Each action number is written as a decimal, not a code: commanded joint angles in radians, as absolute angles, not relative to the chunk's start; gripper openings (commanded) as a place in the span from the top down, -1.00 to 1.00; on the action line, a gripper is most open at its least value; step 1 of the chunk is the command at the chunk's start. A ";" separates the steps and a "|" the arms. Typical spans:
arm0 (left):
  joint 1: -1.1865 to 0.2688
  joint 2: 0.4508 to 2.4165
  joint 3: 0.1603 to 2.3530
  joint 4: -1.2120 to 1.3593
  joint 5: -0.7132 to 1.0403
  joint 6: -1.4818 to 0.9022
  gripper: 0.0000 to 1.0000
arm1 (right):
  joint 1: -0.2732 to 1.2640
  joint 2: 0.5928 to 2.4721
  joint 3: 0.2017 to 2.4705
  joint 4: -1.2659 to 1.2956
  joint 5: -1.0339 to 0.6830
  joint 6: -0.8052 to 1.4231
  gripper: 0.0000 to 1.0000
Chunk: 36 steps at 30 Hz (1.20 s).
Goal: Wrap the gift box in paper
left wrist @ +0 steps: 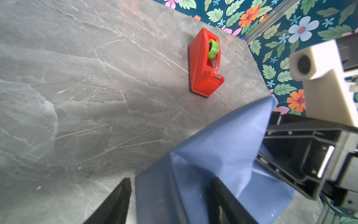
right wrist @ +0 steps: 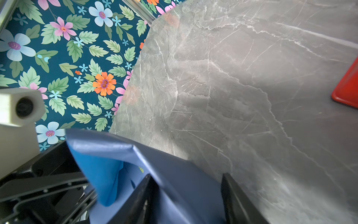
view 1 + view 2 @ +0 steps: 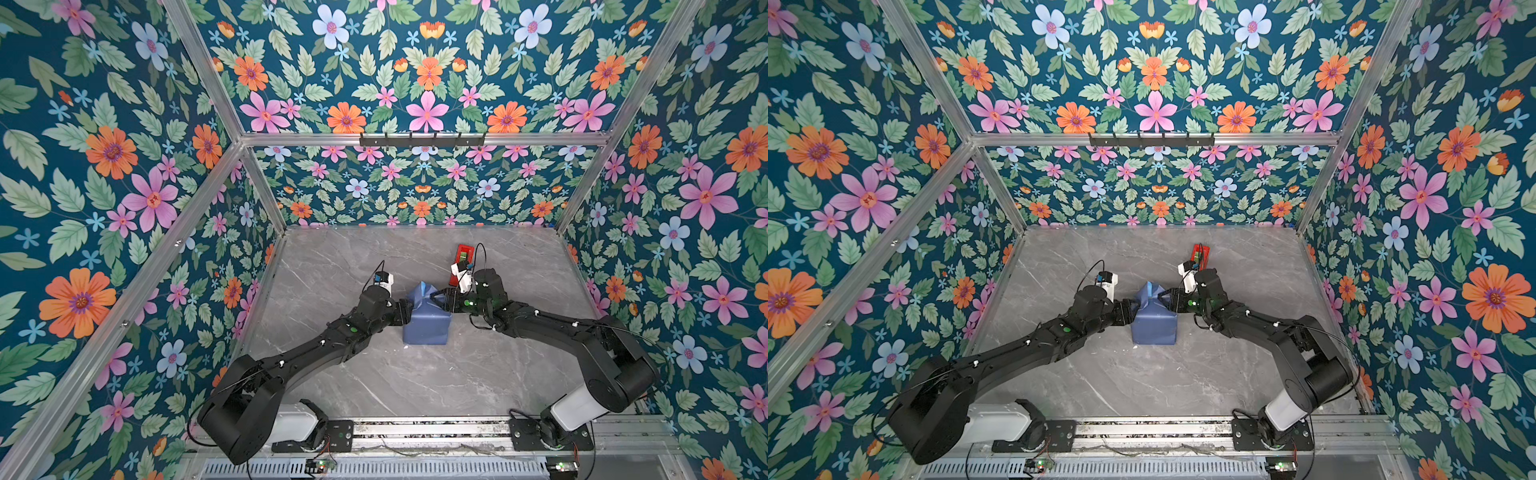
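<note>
The paper (image 3: 427, 324) is slate blue, creased, peaked above.

We're seeing thin paper (image 3: 427, 328), matt with soft creases. The table (image 3: 353, 270) looks like polished grey marble with a slight sheen, the tape dispenser (image 1: 201, 77) is smooth, shiny red plastic, and the frame rails (image 3: 291, 138) look like brushed metal.

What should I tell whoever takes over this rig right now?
Left hand: open, fingers astride a far-end flap of the paper.
Right hand: fingers astride the opposite flap; grip unclear.
The paper covers the gift box mid-table; the box itself is hidden.
Red tape dispenser sits beyond it on the table.
Done: body wrapped.
To do: fold down the upright far-end flaps and tape them.
</note>
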<state>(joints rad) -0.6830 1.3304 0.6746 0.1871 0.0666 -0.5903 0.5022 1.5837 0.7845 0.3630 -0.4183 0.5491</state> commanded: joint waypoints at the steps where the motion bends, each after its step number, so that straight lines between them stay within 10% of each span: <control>1: -0.673 1.351 0.691 0.194 0.054 -0.563 -0.34 | 0.506 1.592 0.782 0.279 -0.402 0.532 -0.12; 36: -0.593 1.438 0.772 0.158 0.259 -0.168 -0.34 | 0.507 1.591 0.793 0.288 -0.449 0.453 -0.10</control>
